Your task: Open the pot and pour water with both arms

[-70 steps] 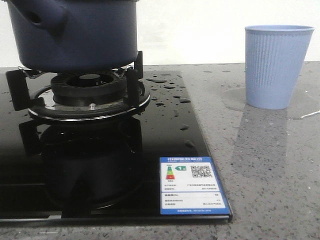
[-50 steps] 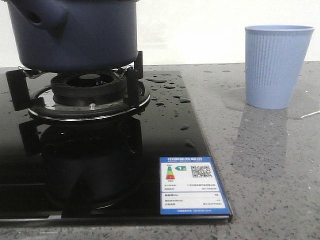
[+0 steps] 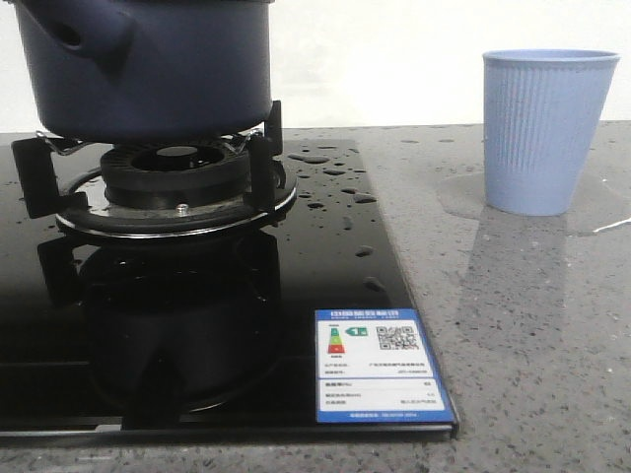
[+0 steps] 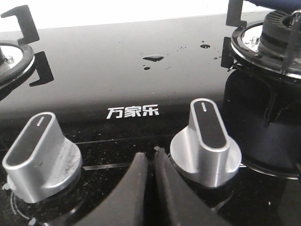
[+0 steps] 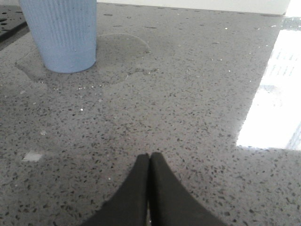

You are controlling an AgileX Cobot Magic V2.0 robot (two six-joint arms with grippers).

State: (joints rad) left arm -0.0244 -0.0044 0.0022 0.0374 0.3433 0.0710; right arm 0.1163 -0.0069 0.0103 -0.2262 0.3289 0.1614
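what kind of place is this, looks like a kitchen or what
Most likely a kitchen counter: a black glass gas hob with metal control knobs, a navy pot on the burner, and a speckled grey stone worktop.

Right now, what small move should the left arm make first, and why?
Probably lift the left claw toward the pot. Its fingers are shut on nothing, low by the stove knobs, while the pot sits on the burner stand. The right claw is shut too, short of the cup.
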